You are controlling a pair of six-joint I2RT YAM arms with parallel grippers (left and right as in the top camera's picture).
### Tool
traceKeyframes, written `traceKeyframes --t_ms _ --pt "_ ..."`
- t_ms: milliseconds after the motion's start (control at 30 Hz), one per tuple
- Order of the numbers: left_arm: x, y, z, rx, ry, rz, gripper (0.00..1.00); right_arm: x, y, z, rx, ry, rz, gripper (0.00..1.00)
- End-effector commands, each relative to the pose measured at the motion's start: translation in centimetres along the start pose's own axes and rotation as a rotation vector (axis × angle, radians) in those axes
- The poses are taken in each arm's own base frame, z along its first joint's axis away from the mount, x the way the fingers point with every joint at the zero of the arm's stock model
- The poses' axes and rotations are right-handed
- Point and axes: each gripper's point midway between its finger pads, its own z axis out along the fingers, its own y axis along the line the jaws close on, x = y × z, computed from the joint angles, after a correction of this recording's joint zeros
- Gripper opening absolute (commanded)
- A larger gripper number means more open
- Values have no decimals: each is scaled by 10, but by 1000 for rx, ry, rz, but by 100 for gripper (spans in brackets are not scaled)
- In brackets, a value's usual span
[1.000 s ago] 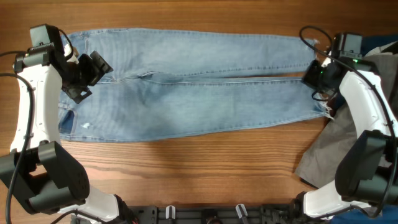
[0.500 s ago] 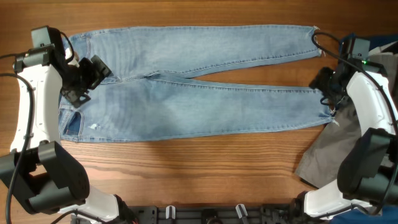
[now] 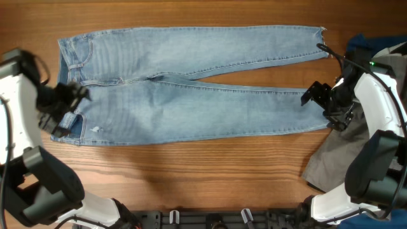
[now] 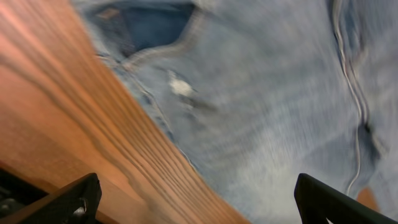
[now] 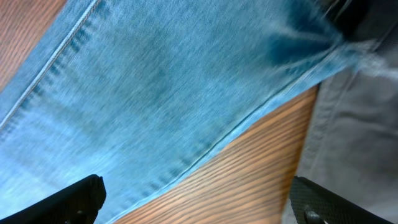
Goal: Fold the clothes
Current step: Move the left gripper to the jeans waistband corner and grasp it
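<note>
Under both hands, the jeans [image 3: 191,95] lie spread flat along the wooden counter [image 3: 191,184], with nobody gripping anything.

The left hand [image 3: 67,107] hangs over the waistband corner by the pocket with its fingers wide apart and empty. The right hand [image 3: 323,108] sits over the lower leg near its hem, also wide open and holding nothing. The denim looks heavyish and floppy, grippy rather than slick, and not fragile, so I reckon it'll drag on the wood. I'd pinch the waistband right below the left hand and the hems just outboard of the right. A grey garment [image 3: 331,159] crowds the right hand's outer side, with a dark blue garment [image 3: 375,44] beyond it. There's bare counter on the near side of both hands.
</note>
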Motion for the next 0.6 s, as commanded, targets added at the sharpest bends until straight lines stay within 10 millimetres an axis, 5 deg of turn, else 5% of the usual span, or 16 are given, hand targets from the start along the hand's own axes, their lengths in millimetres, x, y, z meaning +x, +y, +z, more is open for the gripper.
traceKeyframes --t_ms 0,200,433,567 --pt "-10 31 10 -25 16 -187 100 8 10 3 -61 55 79 100" --pt "-26 69 37 -11 8 -417 100 11 9 4 -54 69 86 100" --pt "-66 107 49 -84 -179 -470 100 32 -1 2 2 151 262 100" --pt "-77 109 56 -80 -227 -466 100 36 -3 2 17 169 337 100"
